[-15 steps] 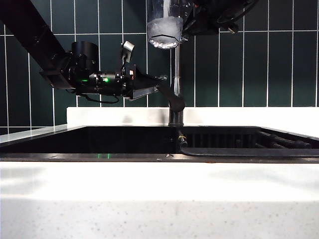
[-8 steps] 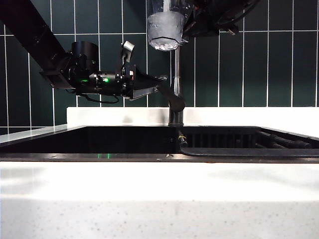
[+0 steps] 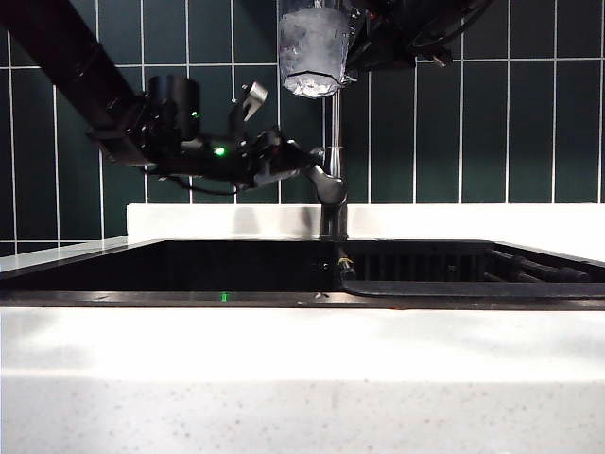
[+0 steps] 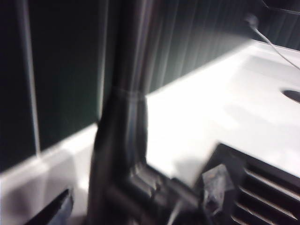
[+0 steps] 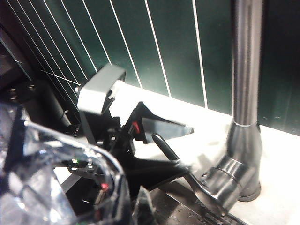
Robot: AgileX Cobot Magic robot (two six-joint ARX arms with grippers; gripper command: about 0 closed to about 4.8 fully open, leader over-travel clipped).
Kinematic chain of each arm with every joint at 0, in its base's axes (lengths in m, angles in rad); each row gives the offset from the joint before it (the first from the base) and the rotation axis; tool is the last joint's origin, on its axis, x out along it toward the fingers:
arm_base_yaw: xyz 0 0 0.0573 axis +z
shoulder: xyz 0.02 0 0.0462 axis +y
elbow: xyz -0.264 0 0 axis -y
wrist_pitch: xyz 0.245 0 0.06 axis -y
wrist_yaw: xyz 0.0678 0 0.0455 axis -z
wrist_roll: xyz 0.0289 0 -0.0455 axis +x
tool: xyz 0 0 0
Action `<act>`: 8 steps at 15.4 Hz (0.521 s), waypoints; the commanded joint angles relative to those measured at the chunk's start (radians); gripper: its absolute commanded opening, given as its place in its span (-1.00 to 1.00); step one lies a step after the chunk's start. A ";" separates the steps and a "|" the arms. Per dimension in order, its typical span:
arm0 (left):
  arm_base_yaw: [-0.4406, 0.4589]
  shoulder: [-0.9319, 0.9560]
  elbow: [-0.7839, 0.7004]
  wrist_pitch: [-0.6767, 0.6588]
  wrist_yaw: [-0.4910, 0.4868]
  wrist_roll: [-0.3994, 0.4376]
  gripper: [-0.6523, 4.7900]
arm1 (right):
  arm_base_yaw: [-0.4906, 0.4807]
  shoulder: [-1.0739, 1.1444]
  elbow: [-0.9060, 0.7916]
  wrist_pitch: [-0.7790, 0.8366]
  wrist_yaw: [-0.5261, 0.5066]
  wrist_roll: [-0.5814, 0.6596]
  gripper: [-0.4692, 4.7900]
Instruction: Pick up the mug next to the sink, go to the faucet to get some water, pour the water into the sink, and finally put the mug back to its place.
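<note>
Left gripper (image 3: 301,159), fingers spread around the faucet (image 3: 333,151) lever at 3 o'clock; right gripper (image 3: 364,33) fingers pinch the mug (image 3: 310,52) at 12.

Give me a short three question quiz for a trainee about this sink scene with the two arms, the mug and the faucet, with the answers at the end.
1. True or false: the mug rests on the counter beside the sink.
2. Multiple choice: the left gripper is at A) the faucet lever, B) the sink floor, C) the mug.
3. In a few words: how do the left gripper's fingers stand around the lever?

Key
1. False. The right gripper, shut on the mug, holds it up high by the faucet pipe.
2. A.
3. Open, one on either side of the lever; whether they touch it cannot be told.
</note>
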 commanded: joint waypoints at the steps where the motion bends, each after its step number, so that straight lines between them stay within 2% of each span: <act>1: 0.018 0.002 0.002 -0.010 -0.140 0.001 0.48 | 0.001 -0.009 0.008 0.047 -0.006 0.005 -0.84; 2: 0.019 0.002 0.002 -0.009 -0.073 0.002 0.48 | 0.001 -0.009 0.008 0.045 -0.006 0.005 -0.84; 3: 0.019 0.002 0.002 -0.006 0.047 0.005 0.48 | 0.001 -0.009 0.008 0.044 -0.006 0.005 -0.84; 5: 0.020 0.002 0.002 0.002 0.211 0.005 0.48 | 0.001 -0.009 0.008 0.043 -0.006 0.003 -0.84; 6: 0.020 0.002 0.002 0.017 0.266 0.005 0.48 | 0.001 -0.010 0.008 0.043 -0.006 -0.002 -0.84; 8: 0.027 -0.003 0.002 0.015 0.275 -0.006 0.47 | -0.004 -0.010 0.008 0.043 -0.006 -0.004 -0.84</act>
